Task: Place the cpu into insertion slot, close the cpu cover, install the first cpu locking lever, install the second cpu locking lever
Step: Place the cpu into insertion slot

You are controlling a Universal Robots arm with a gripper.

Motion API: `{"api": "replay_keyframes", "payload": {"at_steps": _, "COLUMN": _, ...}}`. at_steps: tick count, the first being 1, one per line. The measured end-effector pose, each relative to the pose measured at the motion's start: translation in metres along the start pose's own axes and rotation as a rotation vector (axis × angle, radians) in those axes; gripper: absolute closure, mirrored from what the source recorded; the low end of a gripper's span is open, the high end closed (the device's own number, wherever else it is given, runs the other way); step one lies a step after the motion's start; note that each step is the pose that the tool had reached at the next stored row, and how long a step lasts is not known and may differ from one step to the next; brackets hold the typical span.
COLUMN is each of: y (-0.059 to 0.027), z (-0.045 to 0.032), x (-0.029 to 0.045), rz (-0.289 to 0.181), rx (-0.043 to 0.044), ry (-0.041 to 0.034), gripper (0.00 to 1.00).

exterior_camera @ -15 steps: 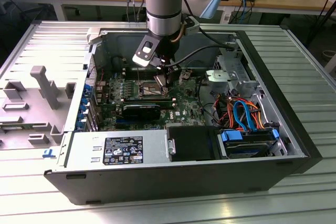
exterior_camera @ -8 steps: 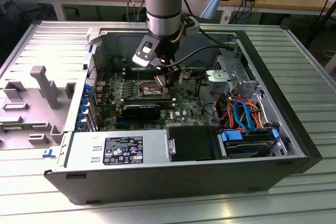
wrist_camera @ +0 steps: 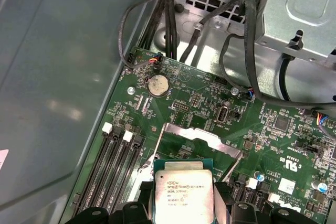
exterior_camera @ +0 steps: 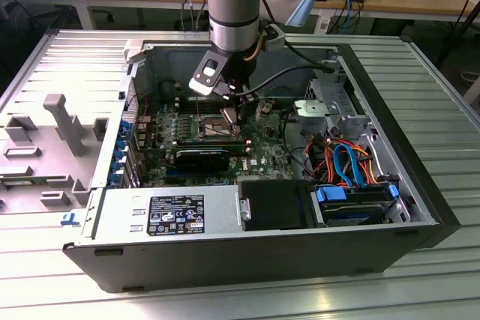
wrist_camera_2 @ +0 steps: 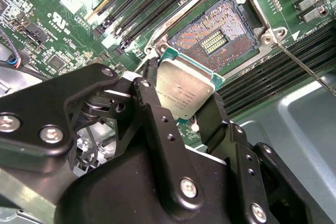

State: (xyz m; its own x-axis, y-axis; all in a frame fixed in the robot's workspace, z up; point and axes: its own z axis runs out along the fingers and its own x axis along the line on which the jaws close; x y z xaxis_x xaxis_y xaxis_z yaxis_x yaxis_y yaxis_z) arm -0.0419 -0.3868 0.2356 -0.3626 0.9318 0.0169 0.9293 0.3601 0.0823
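Square dull-silver cpu (wrist_camera_2: 185,91) between matte black jaws

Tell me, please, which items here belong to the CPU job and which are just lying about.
Job: cpu, held by the gripper; insertion slot; cpu cover, open; locking lever.
Bystanders: memory slots; coin battery; black cables; power supply.

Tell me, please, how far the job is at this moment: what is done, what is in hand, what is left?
Done: none of the four steps looks finished. In hand: the gripper is shut on the cpu, close by the insertion slot, whose gold contacts lie bare. Left: seating the cpu, closing the cpu cover, which is lifted open, and both locking levers; one thin lever rod appears unlatched beside the slot.
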Motion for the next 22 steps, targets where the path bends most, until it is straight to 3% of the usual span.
{"api": "replay_keyframes", "payload": {"at_steps": 22, "y": -0.0001, "z": 0.0014, "x": 0.0000, "rz": 0.021, "rx": -0.0003, "ry": -0.0017, "gripper": 0.46}}
